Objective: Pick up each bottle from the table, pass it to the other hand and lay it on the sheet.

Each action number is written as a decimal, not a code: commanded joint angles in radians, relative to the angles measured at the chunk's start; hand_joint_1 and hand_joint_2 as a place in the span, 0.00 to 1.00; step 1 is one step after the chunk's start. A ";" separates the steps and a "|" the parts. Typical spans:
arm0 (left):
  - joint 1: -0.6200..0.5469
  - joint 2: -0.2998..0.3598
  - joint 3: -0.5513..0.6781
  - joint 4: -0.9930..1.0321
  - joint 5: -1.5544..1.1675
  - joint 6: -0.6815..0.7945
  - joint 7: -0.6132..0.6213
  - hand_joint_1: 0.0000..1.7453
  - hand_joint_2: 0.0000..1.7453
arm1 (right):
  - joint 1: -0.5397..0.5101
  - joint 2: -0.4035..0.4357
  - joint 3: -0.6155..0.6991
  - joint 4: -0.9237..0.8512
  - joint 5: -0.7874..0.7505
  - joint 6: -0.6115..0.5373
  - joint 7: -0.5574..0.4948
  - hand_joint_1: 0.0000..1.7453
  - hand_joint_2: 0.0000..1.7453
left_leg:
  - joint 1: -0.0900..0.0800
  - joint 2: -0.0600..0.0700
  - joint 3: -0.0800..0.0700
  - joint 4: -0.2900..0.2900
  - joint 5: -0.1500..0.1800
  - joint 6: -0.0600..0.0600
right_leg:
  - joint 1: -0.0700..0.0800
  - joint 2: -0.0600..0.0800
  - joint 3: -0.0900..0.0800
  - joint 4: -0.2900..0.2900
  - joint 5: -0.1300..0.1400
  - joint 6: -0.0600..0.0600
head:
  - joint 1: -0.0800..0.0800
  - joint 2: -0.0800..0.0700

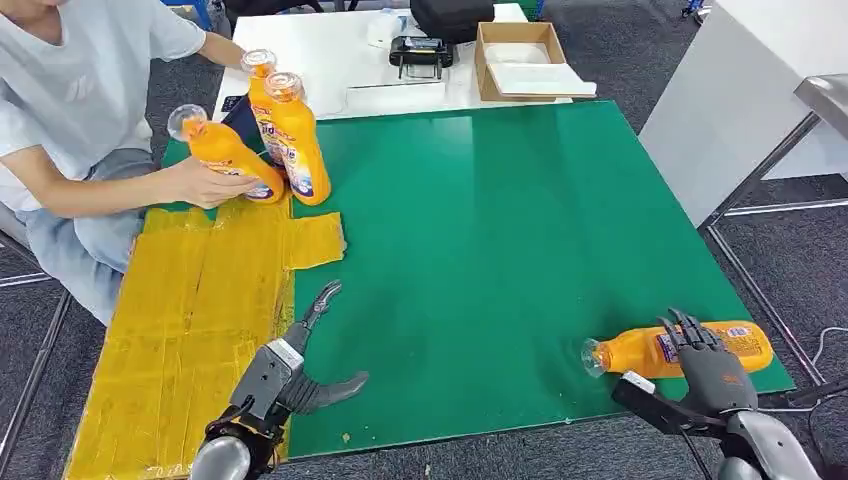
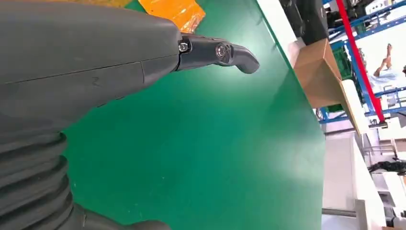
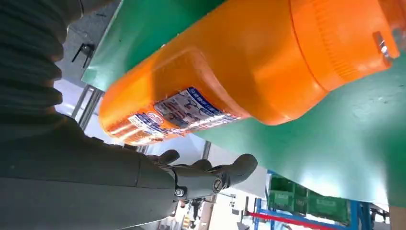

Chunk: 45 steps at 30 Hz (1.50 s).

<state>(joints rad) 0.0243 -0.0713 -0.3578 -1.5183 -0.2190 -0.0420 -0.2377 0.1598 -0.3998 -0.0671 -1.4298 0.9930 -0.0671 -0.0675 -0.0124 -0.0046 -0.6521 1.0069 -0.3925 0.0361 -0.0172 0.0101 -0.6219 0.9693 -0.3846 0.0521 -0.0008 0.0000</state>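
Note:
An orange bottle [image 1: 645,353] with a clear cap lies on its side on the green mat [image 1: 500,230], near the front right corner. My right hand [image 1: 705,368] is open just in front of it, fingers spread over its labelled middle. In the right wrist view the bottle [image 3: 249,72] lies close above the fingers [image 3: 230,172], with a gap between them. My left hand [image 1: 300,370] is open and holds nothing, at the edge of the yellow sheet [image 1: 190,330]; its finger [image 2: 225,51] hovers over bare mat. Two more orange bottles [image 1: 298,135] stand upright at the far left.
A seated person at the far left holds a tilted orange bottle [image 1: 225,150] with one hand [image 1: 205,185] beside the upright ones. Behind the mat a white table [image 1: 330,50] carries a cardboard box [image 1: 520,60] and a black device [image 1: 420,50]. A white cabinet [image 1: 740,90] stands to the right.

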 commanded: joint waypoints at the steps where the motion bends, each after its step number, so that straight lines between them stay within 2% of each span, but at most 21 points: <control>1: -0.038 -0.002 -0.001 0.069 0.005 -0.011 0.009 0.00 1.00 | -0.088 0.031 0.027 0.147 0.046 -0.015 0.018 0.00 1.00 | 0.001 0.001 0.006 -0.001 -0.002 -0.003 | 0.001 0.000 0.006 -0.002 -0.001 -0.002 | 0.000 0.000; 5: -0.040 -0.002 -0.002 0.070 0.007 -0.013 0.010 0.00 1.00 | -0.103 0.025 0.023 0.173 0.072 -0.022 0.030 0.00 1.00 | 0.002 0.001 0.009 0.000 -0.004 -0.004 | 0.002 0.000 0.010 -0.001 -0.003 -0.003 | 0.000 0.000; 8: -0.040 -0.002 -0.002 0.070 0.007 -0.013 0.010 0.00 1.00 | -0.103 0.025 0.023 0.173 0.072 -0.022 0.030 0.00 1.00 | 0.001 0.000 0.004 -0.001 -0.001 -0.002 | 0.001 0.000 0.004 -0.001 -0.001 -0.001 | 0.000 0.000; 10: -0.040 -0.002 -0.002 0.070 0.007 -0.013 0.010 0.00 1.00 | -0.103 0.025 0.023 0.173 0.072 -0.022 0.030 0.00 1.00 | 0.002 0.001 0.008 0.000 -0.003 -0.003 | 0.002 -0.001 0.009 -0.001 -0.003 -0.003 | 0.000 0.000; 14: -0.040 -0.001 -0.001 0.069 0.008 -0.014 0.011 0.00 1.00 | -0.106 0.023 0.024 0.177 0.081 -0.024 0.035 0.00 1.00 | 0.001 0.000 0.002 -0.001 -0.001 -0.001 | 0.001 0.000 0.003 -0.001 0.000 -0.001 | 0.000 0.000; 19: -0.051 -0.002 -0.001 0.082 0.018 -0.025 0.015 0.00 1.00 | -0.147 0.021 0.039 0.237 0.097 -0.016 0.030 0.00 1.00 | 0.002 0.002 0.013 0.001 -0.006 -0.005 | 0.003 0.000 0.013 0.000 -0.005 -0.005 | 0.000 0.000; 20: -0.053 -0.002 -0.002 0.084 0.019 -0.026 0.015 0.00 1.00 | -0.153 0.020 0.042 0.246 0.099 -0.015 0.028 0.00 1.00 | 0.001 0.002 0.005 -0.001 -0.002 -0.002 | 0.002 0.001 0.006 -0.002 -0.001 -0.002 | 0.000 0.000; 26: -0.055 -0.002 -0.003 0.088 0.022 -0.028 0.016 0.00 1.00 | -0.150 -0.025 0.070 0.287 0.148 0.025 0.071 0.00 1.00 | 0.002 0.000 0.010 0.001 -0.004 -0.004 | 0.002 -0.002 0.011 -0.001 -0.003 -0.003 | 0.000 0.000; 32: -0.061 -0.010 0.000 0.103 0.008 -0.019 0.022 0.00 1.00 | -0.137 -0.043 0.079 0.308 0.154 0.077 0.095 0.00 1.00 | 0.001 -0.002 0.006 -0.001 -0.001 -0.001 | 0.001 -0.003 0.008 -0.002 -0.001 -0.002 | 0.000 0.000; 33: -0.064 -0.012 0.000 0.107 0.008 -0.019 0.022 0.00 1.00 | -0.140 -0.049 0.083 0.319 0.154 0.084 0.096 0.18 1.00 | 0.002 -0.002 0.007 -0.001 -0.001 -0.002 | 0.002 -0.003 0.008 -0.002 -0.001 -0.002 | 0.000 0.000; 34: -0.068 -0.011 0.000 0.111 0.008 -0.019 0.022 0.00 1.00 | -0.143 -0.055 0.088 0.329 0.153 0.090 0.097 0.78 1.00 | 0.002 -0.002 0.009 0.000 -0.002 -0.002 | 0.002 -0.003 0.010 -0.002 -0.002 -0.002 | 0.000 0.000; 36: -0.072 -0.010 0.000 0.115 0.008 -0.019 0.022 0.00 1.00 | -0.148 -0.065 0.096 0.346 0.148 0.103 0.097 0.84 1.00 | 0.002 -0.002 0.010 0.000 -0.002 -0.002 | 0.002 -0.003 0.011 -0.002 -0.002 -0.002 | 0.000 0.000; 37: -0.071 -0.010 0.002 0.115 0.008 -0.019 0.022 0.00 1.00 | -0.146 -0.072 0.105 0.349 0.147 0.118 0.100 0.92 1.00 | 0.001 -0.002 0.008 -0.001 -0.001 -0.001 | 0.001 -0.003 0.009 -0.002 -0.001 -0.001 | 0.000 0.000; 39: -0.075 -0.008 0.001 0.122 0.009 -0.020 0.022 0.00 1.00 | -0.133 -0.095 0.122 0.348 0.117 0.155 0.089 0.99 1.00 | 0.002 -0.001 0.010 0.000 -0.002 -0.002 | 0.002 -0.003 0.011 -0.002 -0.002 -0.002 | 0.000 0.000; 45: -0.077 -0.008 0.000 0.125 0.010 -0.021 0.021 0.00 1.00 | -0.126 -0.105 0.129 0.346 0.106 0.162 0.088 0.99 1.00 | 0.002 -0.003 0.013 -0.001 -0.001 -0.001 | 0.002 -0.004 0.015 -0.003 -0.002 -0.002 | 0.000 0.000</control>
<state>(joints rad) -0.0185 -0.0801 -0.3578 -1.4660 -0.2087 -0.0614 -0.2209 0.0136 -0.4982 -0.0038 -1.1784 1.1097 0.0668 0.0240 -0.0130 -0.0054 -0.6438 1.0070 -0.3924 0.0391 -0.0175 0.0098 -0.6138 0.9685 -0.3852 0.0531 -0.0004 0.0000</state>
